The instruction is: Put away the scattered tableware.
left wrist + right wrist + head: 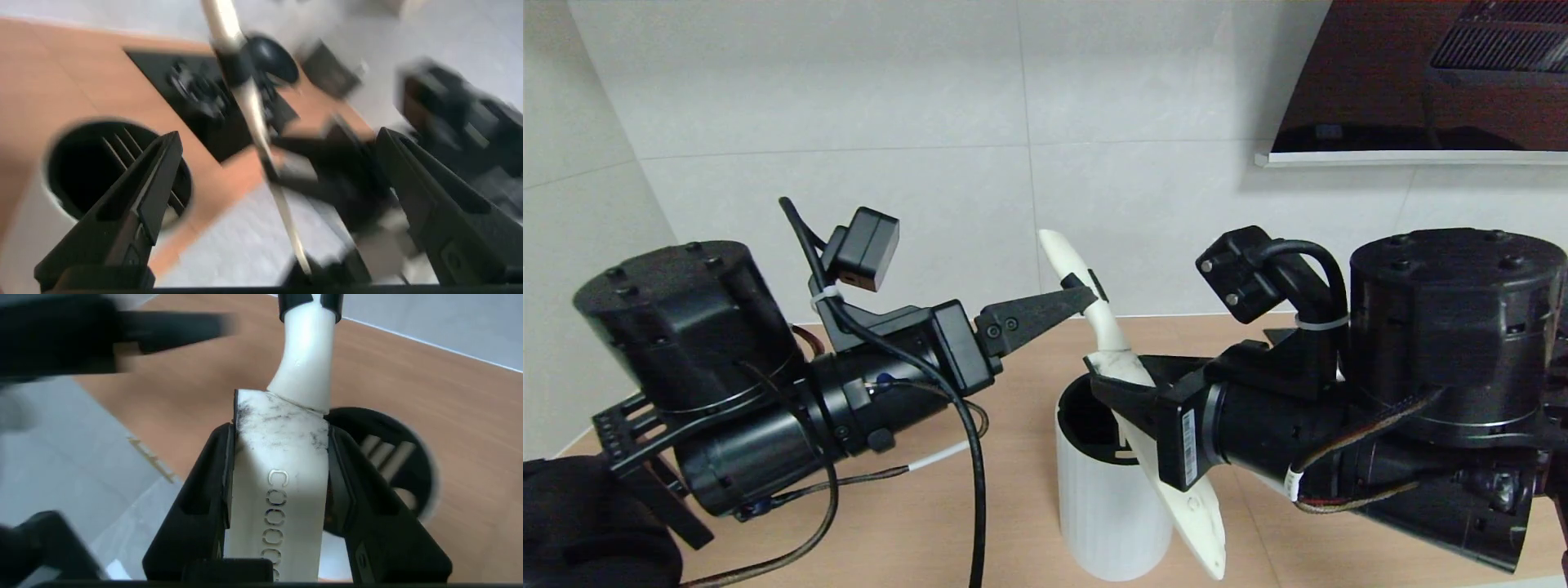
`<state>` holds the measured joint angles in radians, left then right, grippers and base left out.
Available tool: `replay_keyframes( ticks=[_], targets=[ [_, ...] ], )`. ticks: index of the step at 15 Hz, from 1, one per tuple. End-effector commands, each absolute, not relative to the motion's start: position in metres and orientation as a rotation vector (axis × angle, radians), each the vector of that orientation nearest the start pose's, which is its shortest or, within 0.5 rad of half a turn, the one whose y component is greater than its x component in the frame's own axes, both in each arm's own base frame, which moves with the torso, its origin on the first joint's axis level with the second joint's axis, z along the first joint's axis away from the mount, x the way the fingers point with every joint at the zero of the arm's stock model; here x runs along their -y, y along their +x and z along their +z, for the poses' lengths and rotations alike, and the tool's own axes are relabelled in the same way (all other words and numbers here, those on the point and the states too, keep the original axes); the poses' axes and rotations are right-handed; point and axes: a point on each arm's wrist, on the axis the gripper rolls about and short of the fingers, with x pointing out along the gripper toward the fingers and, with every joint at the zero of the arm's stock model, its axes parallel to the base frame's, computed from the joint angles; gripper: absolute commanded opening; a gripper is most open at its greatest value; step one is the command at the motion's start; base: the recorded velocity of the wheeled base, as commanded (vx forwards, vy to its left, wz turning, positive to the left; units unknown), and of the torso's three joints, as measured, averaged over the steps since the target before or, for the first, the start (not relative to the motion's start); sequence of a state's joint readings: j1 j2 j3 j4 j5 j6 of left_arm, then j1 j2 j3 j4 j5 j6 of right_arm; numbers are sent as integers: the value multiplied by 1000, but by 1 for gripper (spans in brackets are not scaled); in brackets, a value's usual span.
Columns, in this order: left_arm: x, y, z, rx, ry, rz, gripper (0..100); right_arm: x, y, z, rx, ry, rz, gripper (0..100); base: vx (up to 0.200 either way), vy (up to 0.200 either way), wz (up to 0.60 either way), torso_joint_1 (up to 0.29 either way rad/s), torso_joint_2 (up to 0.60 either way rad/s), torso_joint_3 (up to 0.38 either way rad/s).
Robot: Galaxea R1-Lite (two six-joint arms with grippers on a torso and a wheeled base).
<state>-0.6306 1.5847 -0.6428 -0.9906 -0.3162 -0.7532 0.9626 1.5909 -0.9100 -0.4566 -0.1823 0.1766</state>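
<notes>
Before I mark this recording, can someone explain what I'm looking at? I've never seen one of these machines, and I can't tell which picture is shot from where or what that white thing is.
This is a two-armed robot working at a wooden counter. The large picture comes from a camera on its head, looking down at both arms. Each small picture comes from a camera on one wrist, looking out past that arm's own fingers. On the counter stands a white ribbed holder, open at the top. The right gripper is closed on the broad blade of a white knife, holding it at a slant close to the holder. The left gripper is open, its fingers spread wide with the knife's handle between them.
</notes>
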Motion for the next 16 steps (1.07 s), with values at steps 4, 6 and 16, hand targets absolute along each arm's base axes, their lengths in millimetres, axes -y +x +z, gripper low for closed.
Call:
replay_keyframes(
  ticks=[4,6,16],
  targets=[
    [178,221,195,-336,-700,-889,100,-247,161,218,-287,60,792,0,0,0,0,0,0,0],
    [180,221,194,-334,-701,-879,100,-250,160,213,-300,50,799,0,0,0,0,0,0,0],
    [183,222,191,-329,-681,-859,100,-251,155,209,-311,34,811,0,0,0,0,0,0,0]
  ],
)
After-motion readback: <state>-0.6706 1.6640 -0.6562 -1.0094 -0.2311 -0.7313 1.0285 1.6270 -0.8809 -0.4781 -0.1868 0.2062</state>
